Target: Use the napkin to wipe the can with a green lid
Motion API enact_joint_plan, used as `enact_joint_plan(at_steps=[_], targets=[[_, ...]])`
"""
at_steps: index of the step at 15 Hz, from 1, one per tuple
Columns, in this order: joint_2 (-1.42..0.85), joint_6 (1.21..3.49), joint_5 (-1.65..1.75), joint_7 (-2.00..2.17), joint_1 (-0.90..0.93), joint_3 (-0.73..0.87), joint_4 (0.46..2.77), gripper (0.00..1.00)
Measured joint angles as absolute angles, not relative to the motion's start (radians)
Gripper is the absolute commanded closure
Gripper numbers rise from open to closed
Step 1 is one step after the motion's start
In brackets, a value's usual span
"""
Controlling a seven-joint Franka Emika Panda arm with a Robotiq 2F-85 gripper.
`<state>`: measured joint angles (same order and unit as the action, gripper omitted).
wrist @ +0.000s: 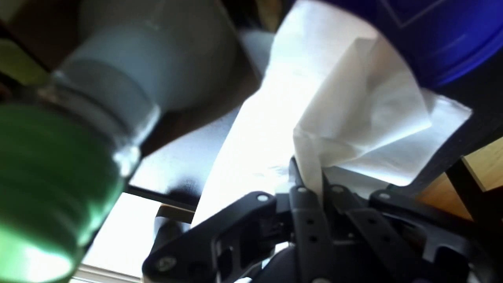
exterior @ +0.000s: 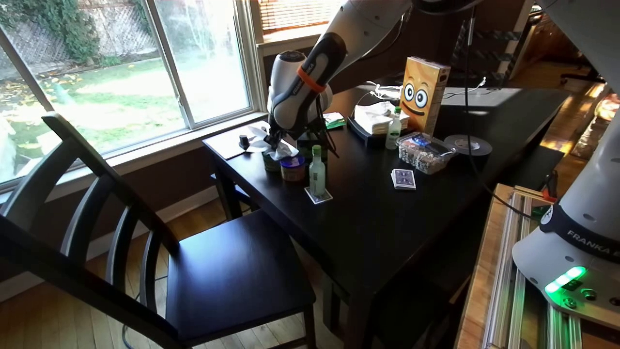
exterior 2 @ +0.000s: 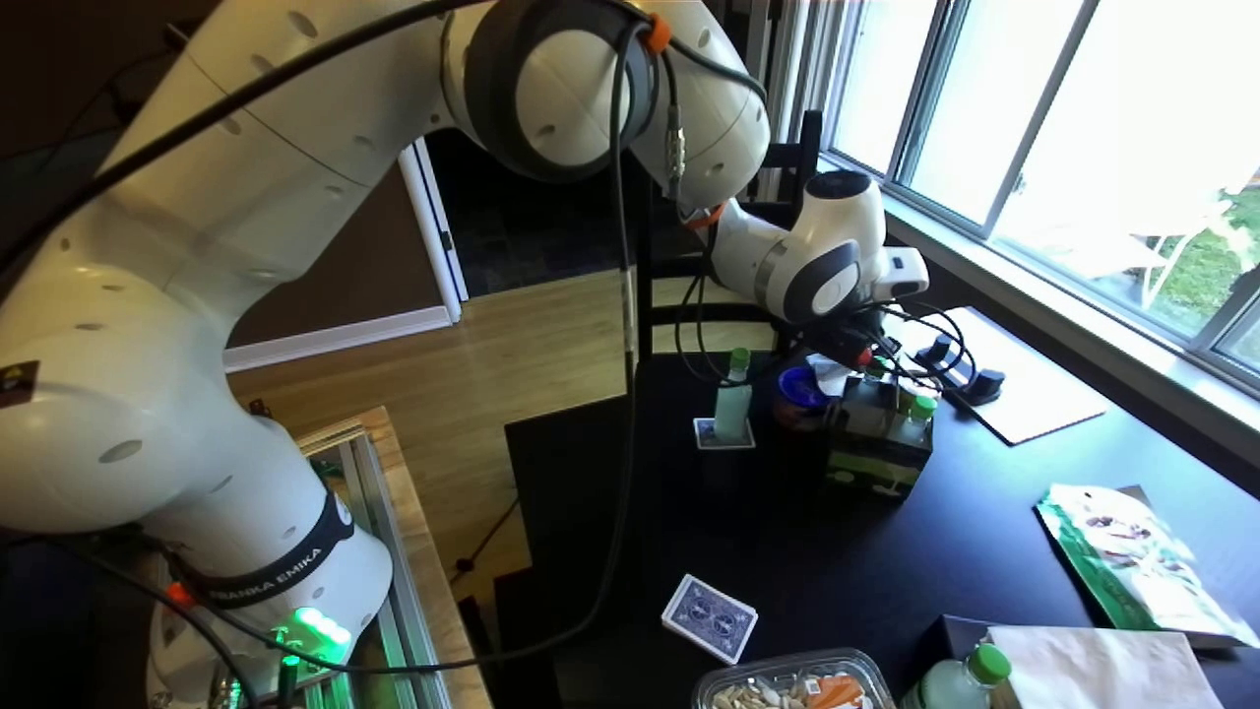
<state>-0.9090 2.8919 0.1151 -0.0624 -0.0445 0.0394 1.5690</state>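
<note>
Looming nearest in the wrist view, a green cap (wrist: 51, 184) on a bottle lies at nine o'clock from the end effector (wrist: 308, 177), which pinches a fold of the napkin (wrist: 259, 129); the loose sheet fans toward twelve, and a blue lid (wrist: 444, 43) sits between one and two.

In an exterior view, what I take for the target can (exterior: 271, 165) stands upright at six o'clock from the end effector, its top covered by the napkin; whether the two touch I cannot tell. Wiping would likely call for a press straight down, with the blue-lidded tub (exterior: 293, 174) crowding four to five o'clock.

In an exterior view, a bottle carrier (exterior 2: 876, 448) on the desk (exterior 2: 768, 522) stands at six o'clock from the end effector; the target can cannot be made out. A lone bottle (exterior 2: 731, 412) stands at eight, probably clear of the wipe.
</note>
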Motion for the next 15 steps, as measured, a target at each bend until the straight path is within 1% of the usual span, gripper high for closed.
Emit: enact_joint_plan(at_steps=[3,6,8,15], targets=[[-0.915,2.929,0.099,-0.070,-0.073,-0.023,1.572,0.99],[-0.913,2.927,0.070,-0.101,-0.128,-0.118,1.582,0.99],[-0.905,2.906,0.057,-0.115,-0.155,-0.151,1.594,0.99],[-0.857,2.805,0.047,-0.115,-0.166,-0.100,1.616,0.99]])
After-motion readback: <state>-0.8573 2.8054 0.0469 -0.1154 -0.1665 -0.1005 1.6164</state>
